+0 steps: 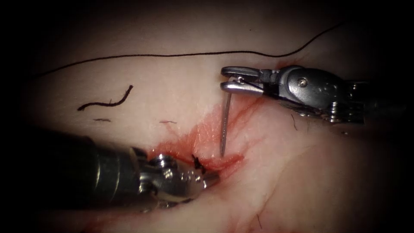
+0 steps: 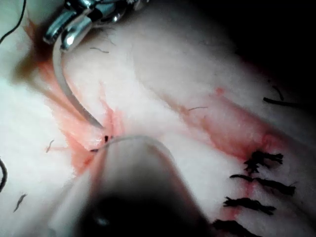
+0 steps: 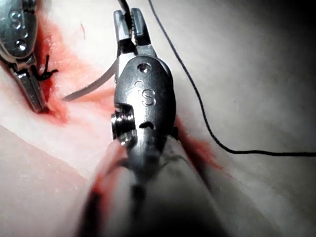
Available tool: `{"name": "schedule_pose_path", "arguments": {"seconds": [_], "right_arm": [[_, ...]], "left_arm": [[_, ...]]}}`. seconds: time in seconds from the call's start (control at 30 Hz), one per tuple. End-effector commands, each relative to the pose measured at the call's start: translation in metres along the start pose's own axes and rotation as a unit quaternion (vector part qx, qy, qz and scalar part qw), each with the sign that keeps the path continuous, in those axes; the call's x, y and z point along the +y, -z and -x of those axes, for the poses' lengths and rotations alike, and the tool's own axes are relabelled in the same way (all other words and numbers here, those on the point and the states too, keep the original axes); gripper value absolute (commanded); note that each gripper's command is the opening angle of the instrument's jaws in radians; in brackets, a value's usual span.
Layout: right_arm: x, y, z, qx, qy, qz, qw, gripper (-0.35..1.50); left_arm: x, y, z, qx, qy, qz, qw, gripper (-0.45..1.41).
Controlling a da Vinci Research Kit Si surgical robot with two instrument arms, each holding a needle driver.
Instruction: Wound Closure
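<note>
In the endoscope view, we see pale tissue (image 1: 172, 86) with a red-stained cut (image 1: 202, 149) running through the middle of the frame. Our right hand (image 1: 230, 80) enters from the right edge, its jaws clamped on the blunt end of the curved needle (image 1: 224, 125). The needle hangs down toward the cut, its tip touching the tissue at the red fluid (image 1: 224, 162); we cannot tell whether it has entered. Our left hand (image 1: 207, 179) reaches in from the lower left of the frame, tip resting at the cut beside a small dark knot (image 1: 197, 163). We cannot tell whether its jaws are apart or holding anything. A long thread (image 1: 172, 55) crosses the upper part of the frame, and a loose cut end (image 1: 105, 102) lies at the left.

In the left wrist view, the needle (image 2: 69, 96) curves from the right hand (image 2: 69, 29) to the tissue just ahead of the left hand's tip. Dark stitches (image 2: 252, 187) lie along the cut, well apart from it.

In the right wrist view, the right hand (image 3: 129, 24) grips the needle (image 3: 91, 88), with the thread (image 3: 197, 108) trailing beside it and the left hand (image 3: 32, 94) at the knot.

The grip sits far back on the needle, so we judge it could twist in the jaws when pressed, and the slack thread could snag.
</note>
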Motion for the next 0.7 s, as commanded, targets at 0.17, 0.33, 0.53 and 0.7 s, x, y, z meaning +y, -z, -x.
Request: {"name": "schedule_pose_path", "arguments": {"seconds": [0.17, 0.33, 0.53, 0.7], "right_arm": [[0.001, -0.0011, -0.0002, 0.007, -0.062, 0.005, 0.998, -0.35], [0.0009, -0.0011, 0.0, 0.01, -0.132, 0.006, 0.991, -0.35], [0.0001, -0.0012, 0.0011, -0.002, -0.164, 0.003, 0.986, -0.35], [-0.0003, -0.0011, 0.0019, -0.012, -0.187, 0.003, 0.982, -0.35]], "left_arm": [[0.0001, -0.0008, -0.0001, -0.004, 0.0, -0.001, 1.0, -0.45], [0.0001, -0.0008, -0.0001, -0.004, -0.001, -0.001, 1.0, -0.45], [0.0, -0.0007, -0.0001, -0.004, -0.001, 0.0, 1.0, -0.45], [-0.0001, -0.0006, -0.0001, -0.004, -0.001, 0.001, 1.0, -0.45]]}}
